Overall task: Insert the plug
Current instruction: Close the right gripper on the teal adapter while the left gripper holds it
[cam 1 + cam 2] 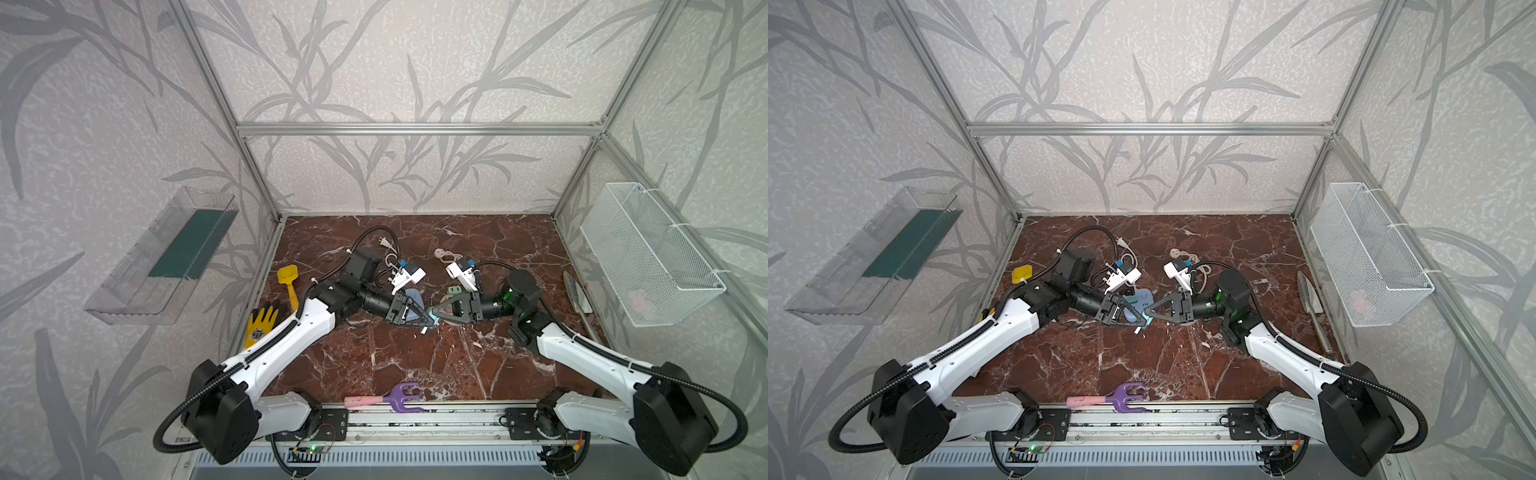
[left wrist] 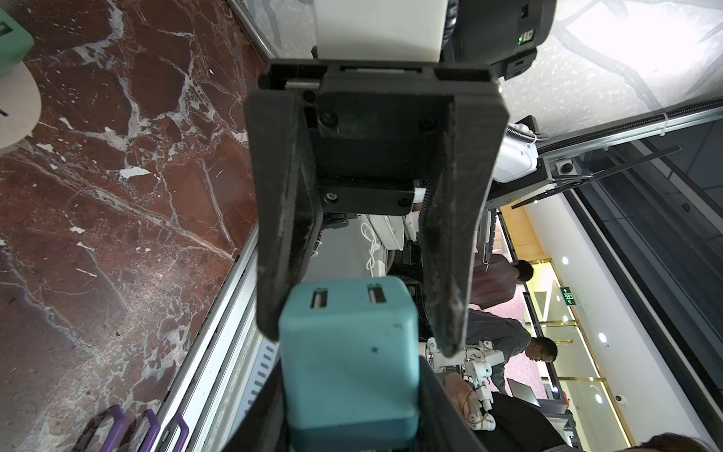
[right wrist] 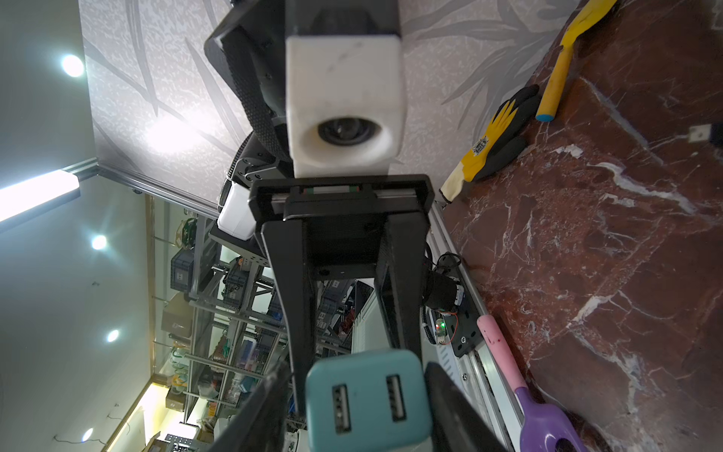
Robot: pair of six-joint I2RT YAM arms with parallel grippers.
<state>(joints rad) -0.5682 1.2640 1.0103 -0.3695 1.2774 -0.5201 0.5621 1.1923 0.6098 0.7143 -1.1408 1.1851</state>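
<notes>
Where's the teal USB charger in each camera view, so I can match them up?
In a top view: charger just below picture centre.
In a top view: charger just below centre too.
Left wrist: charger bottom centre.
Right wrist: charger bottom centre, ports facing camera.
Shared landmark: purple rake.

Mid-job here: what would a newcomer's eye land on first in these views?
The small teal cube charger with two USB ports, mid-scene over the red marble tabletop: the left gripper is shut on it while the right gripper stands open around its port end. Next, the purple toy rake with a pink handle at the front edge and the yellow-and-black glove by the left wall.
</notes>
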